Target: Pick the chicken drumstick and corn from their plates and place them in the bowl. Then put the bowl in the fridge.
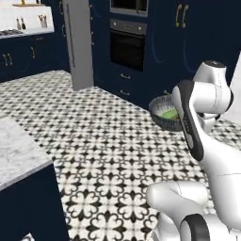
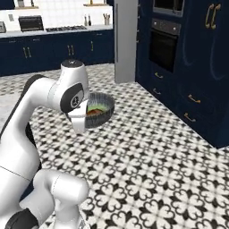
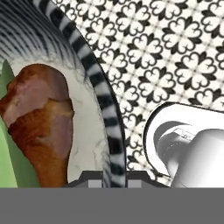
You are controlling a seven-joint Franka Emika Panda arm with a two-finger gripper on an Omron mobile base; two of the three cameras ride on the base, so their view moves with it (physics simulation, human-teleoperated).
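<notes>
My gripper [image 3: 114,180] is shut on the rim of the dark speckled bowl [image 3: 94,78], one fingertip on each side of the wall. The bowl [image 1: 160,113] hangs above the patterned floor, partly hidden by my arm in both base views. Inside it lies the reddish-brown chicken drumstick [image 3: 41,127], beside the green husk of the corn [image 3: 8,166]; the husk [image 2: 95,107] also shows over the rim of the bowl [image 2: 103,112]. The grey fridge [image 1: 77,44] stands far ahead, its tall grey side [image 2: 125,40] next to the oven wall. The plates are out of view.
A marble counter corner [image 1: 19,150] juts in at the near left. Navy cabinets with a built-in oven [image 1: 127,44] line the wall ahead and to the right [image 2: 197,67]. A back counter [image 2: 53,31] runs along the far wall. Tiled floor [image 2: 147,147] lies between.
</notes>
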